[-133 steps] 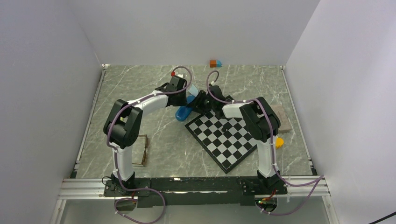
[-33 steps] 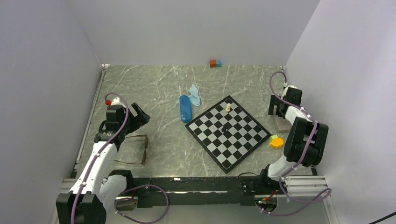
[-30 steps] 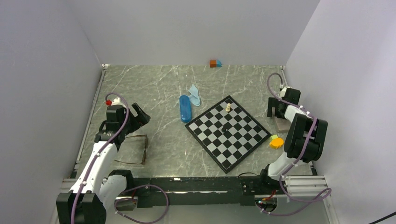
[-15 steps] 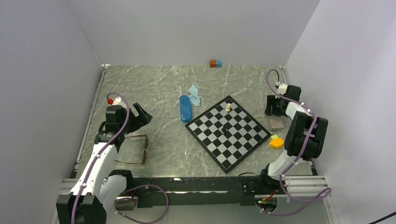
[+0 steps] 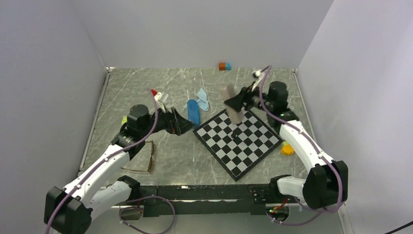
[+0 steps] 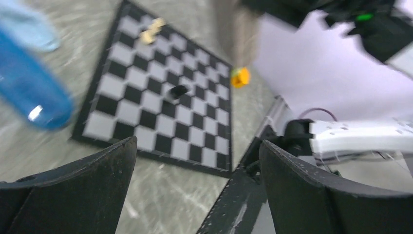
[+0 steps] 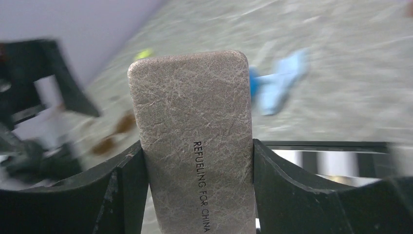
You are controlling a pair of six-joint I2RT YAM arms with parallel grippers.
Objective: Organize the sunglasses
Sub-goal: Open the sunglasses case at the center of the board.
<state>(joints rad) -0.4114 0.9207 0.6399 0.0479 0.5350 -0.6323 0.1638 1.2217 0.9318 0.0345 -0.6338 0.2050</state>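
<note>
The brown thin-framed sunglasses (image 5: 142, 157) lie folded open on the marble table near the left arm's base. My left gripper (image 5: 185, 126) hangs open and empty (image 6: 197, 146) to their right, just short of the blue capsule case (image 5: 194, 112). My right gripper (image 5: 232, 101) is raised over the chessboard's far corner. Its jaws are shut on a grey-brown textured glasses pouch (image 7: 195, 141) with printed lettering, and the pouch (image 5: 234, 111) sticks out both above and below the fingers in the top view.
A tilted chessboard (image 5: 238, 139) carries a pale piece (image 6: 152, 30) and a dark piece (image 6: 178, 90). A light-blue cloth (image 5: 203, 99) lies behind the blue case (image 6: 29, 92). An orange object (image 5: 287, 148) sits right of the board. Small blocks (image 5: 224, 66) stand by the back wall.
My right gripper closed on the pouch at the table's right edge and carried it up and left over the board. My left arm swung from the left side toward the blue case.
</note>
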